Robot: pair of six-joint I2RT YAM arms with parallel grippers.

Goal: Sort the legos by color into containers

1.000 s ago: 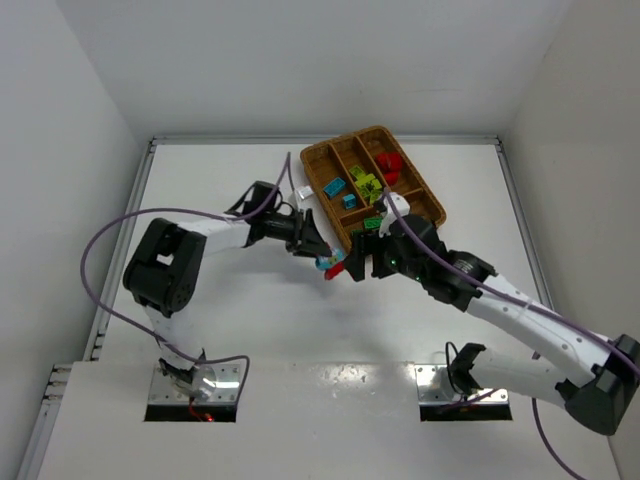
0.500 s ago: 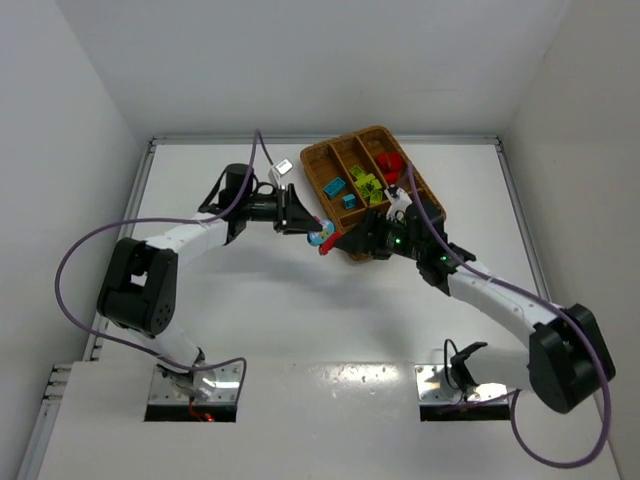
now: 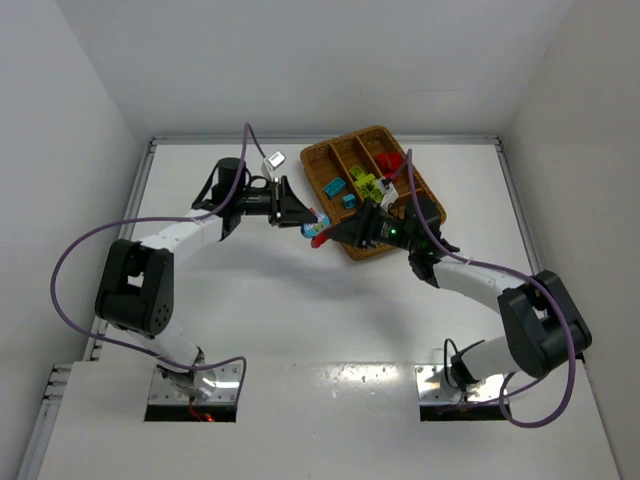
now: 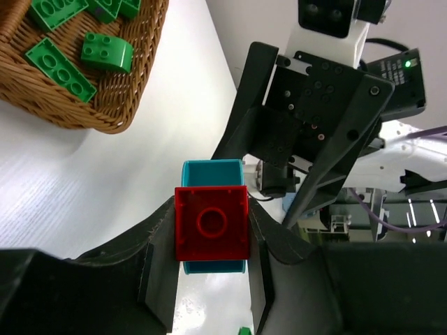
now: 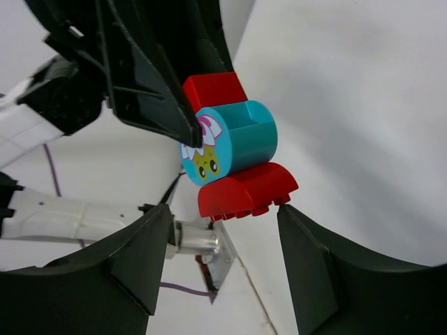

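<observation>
The left pincer (image 4: 211,234) is clamped tight on a red-and-cyan clump of legos (image 4: 211,222), held up off the table (image 3: 260,300) just beside the near corner of the wicker tray (image 3: 340,139). The right pincer (image 5: 223,209) faces it, jaws spread either side of the clump without touching it. Green bricks (image 4: 63,70) lie in the tray's crosswise section.

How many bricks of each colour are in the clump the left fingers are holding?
Red bricks: 2
Cyan brick: 1
Total in the clump: 3
</observation>
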